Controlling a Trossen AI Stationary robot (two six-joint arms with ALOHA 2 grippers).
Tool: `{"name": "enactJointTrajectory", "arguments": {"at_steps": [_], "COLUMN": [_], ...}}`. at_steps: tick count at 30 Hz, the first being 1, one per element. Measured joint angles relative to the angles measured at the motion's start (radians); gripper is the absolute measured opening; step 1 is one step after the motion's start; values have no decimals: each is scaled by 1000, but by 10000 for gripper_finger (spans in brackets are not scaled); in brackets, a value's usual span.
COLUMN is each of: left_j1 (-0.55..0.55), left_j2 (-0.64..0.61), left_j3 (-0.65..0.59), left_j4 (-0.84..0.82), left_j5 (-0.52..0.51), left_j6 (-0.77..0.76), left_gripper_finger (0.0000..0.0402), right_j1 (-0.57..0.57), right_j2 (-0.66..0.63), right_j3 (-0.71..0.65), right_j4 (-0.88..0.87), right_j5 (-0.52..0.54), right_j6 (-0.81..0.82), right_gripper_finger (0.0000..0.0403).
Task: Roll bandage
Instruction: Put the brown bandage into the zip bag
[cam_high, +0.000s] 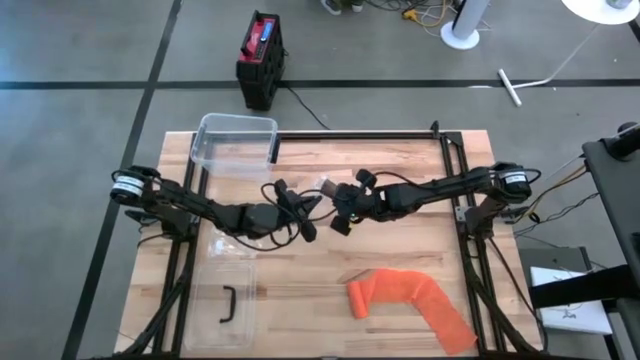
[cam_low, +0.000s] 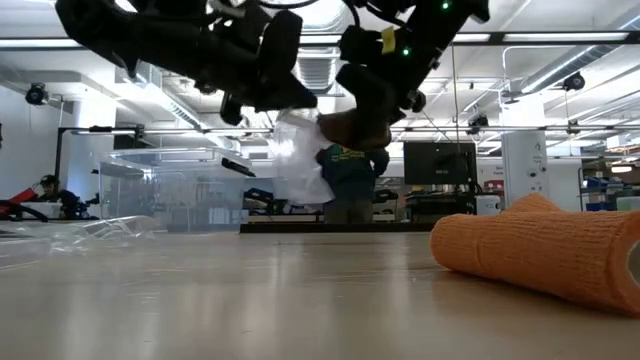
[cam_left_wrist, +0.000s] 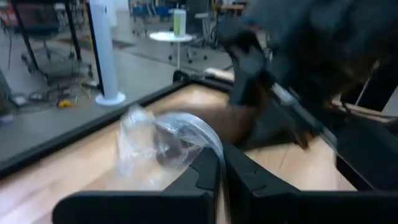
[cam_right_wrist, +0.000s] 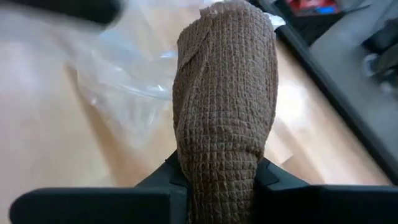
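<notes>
The brown bandage (cam_right_wrist: 225, 93) is a roll of woven cloth with a fine grid texture, standing out from between the fingers of the right gripper (cam_right_wrist: 217, 177), which is closed on its lower end; in the high view this gripper (cam_high: 345, 212) is held above the middle of the worktop (cam_high: 400, 250), a little toward the far edge. A clear plastic wrapper (cam_left_wrist: 158, 146), crumpled and shiny, hangs just beside the bandage; the left gripper (cam_left_wrist: 221, 174) has its fingers pressed together on the wrapper's edge, and in the high view it (cam_high: 305, 212) meets the right gripper near the middle of the worktop; in the low view both grippers are lifted off the surface, with the white wrapper (cam_low: 300, 160) between them.

There are two bandages: the brown one in the air, and an orange bandage (cam_high: 410, 303), partly unrolled, lying near the front right corner of the worktop with its loose tail going toward that corner; its cloth looks ribbed in the low view (cam_low: 545, 250).

There are two clear plastic container parts: a clear box (cam_high: 236, 143) at the far left corner, whose contents I cannot tell, and a flat clear lid (cam_high: 222, 305) near the front left corner with a small black piece on it.

Off the worktop, one black and red case (cam_high: 260, 58) stands on the floor beyond the far edge.
</notes>
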Motion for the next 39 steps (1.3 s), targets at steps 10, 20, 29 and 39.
{"name": "enactJointTrajectory", "arguments": {"at_steps": [10,20,29,39], "left_j1": [-3,-13,-5,-5], "left_j2": [3,3,4,-21], "left_j3": [0,35,239,296], "left_j4": [-71,-163,-673,-672], "left_j5": [-13,89,257,202], "left_j6": [32,203,109,11], "left_gripper_finger": [0,0,0,0], "right_j1": [34,-7,18,44], "right_j2": [-8,42,63,65], "right_j3": [30,119,193,210], "right_j4": [-9,-130,-190,-212], "right_j5": [-149,-394,-135,38], "right_j6": [-111,-222,-699,-897], "right_gripper_finger": [58,54,54,56]}}
